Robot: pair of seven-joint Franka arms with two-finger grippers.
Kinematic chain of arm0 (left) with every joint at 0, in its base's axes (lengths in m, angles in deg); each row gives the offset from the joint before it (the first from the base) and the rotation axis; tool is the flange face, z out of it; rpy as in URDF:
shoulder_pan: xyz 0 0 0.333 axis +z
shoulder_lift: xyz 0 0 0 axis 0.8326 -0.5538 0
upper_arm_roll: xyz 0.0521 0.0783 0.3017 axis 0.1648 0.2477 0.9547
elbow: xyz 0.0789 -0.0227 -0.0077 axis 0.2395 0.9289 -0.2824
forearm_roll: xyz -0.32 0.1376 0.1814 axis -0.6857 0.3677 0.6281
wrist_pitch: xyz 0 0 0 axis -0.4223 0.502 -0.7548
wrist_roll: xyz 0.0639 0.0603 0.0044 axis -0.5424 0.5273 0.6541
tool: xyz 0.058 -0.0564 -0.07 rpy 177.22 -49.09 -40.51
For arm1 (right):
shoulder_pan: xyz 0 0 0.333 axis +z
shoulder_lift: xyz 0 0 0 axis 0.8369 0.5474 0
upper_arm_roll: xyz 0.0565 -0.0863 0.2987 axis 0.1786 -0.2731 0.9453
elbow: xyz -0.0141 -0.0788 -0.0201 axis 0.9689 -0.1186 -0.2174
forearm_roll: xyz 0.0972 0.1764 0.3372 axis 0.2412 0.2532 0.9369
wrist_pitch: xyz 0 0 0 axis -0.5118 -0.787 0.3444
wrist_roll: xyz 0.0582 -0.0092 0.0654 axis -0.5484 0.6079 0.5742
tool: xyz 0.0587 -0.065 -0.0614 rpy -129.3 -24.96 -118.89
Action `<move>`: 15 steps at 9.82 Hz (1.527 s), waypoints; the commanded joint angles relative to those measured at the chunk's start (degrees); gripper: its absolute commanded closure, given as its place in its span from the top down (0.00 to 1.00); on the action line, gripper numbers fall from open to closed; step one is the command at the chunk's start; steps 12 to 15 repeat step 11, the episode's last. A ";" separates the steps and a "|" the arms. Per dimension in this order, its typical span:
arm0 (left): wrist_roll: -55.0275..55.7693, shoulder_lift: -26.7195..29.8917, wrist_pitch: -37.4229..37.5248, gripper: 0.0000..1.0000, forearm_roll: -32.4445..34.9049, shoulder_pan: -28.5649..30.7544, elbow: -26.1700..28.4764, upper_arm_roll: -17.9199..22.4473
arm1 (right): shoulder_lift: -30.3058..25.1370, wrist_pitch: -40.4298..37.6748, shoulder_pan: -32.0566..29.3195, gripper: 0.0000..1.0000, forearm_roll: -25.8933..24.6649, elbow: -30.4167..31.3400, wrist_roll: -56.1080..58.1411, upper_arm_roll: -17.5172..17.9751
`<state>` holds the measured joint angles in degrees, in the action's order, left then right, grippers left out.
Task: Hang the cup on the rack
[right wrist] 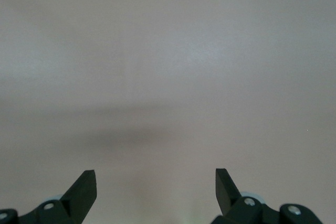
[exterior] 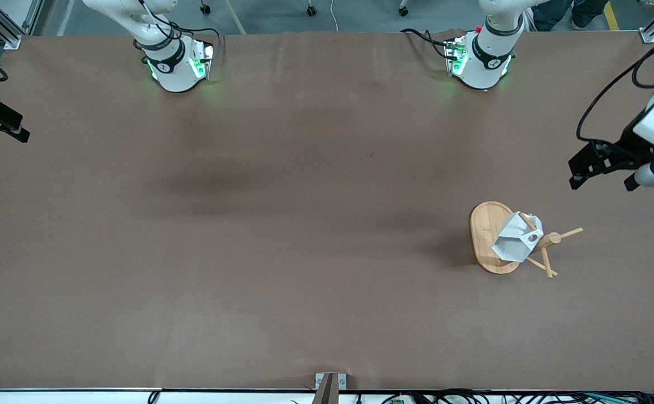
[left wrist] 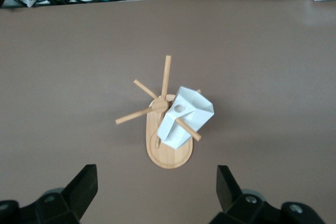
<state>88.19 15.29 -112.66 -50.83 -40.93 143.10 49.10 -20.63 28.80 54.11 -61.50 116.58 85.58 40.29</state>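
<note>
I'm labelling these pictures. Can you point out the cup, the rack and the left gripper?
cup (exterior: 513, 240): front view, white faceted side.
rack (exterior: 485, 224): front view, bare oval base.
left gripper (left wrist: 156, 188): left wrist view, midway between its open fingertips.

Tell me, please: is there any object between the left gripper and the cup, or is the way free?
Nothing visible stands between them. The left gripper is open and holds nothing, up over the table's edge at the left arm's end. The cup already hangs on a peg of the rack. The right gripper waits, open, over bare table.
</note>
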 commanded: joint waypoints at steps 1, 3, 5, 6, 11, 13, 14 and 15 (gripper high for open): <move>-0.84 2.62 4.70 1.00 -0.57 -8.54 2.21 9.31 | -0.35 0.22 -0.20 1.00 -0.60 0.38 -0.51 0.33; -0.93 6.22 6.48 1.00 -2.76 -13.75 5.71 14.43 | -0.35 0.31 -0.20 1.00 -0.60 0.38 -0.51 0.33; -0.85 10.70 6.57 1.00 -3.66 -16.66 10.46 16.82 | -0.09 0.31 -0.20 1.00 -0.60 0.38 -0.51 0.33; 0.37 12.20 6.66 1.00 -3.66 -16.76 12.13 16.82 | -0.09 0.31 -0.29 1.00 -0.60 0.38 -0.51 0.33; 0.21 12.22 7.62 1.00 -3.57 -16.58 11.62 16.82 | -0.09 0.39 -0.38 1.00 -0.60 0.29 -0.42 0.33; 0.21 12.22 7.62 1.00 -3.57 -16.58 11.62 16.82 | -0.09 0.39 -0.38 1.00 -0.60 0.29 -0.42 0.33; 0.21 12.22 7.62 1.00 -3.57 -16.58 11.62 16.82 | -0.09 0.39 -0.38 1.00 -0.60 0.29 -0.42 0.33; 0.21 12.22 7.62 1.00 -3.57 -16.58 11.62 16.82 | -0.09 0.39 -0.38 1.00 -0.60 0.29 -0.42 0.33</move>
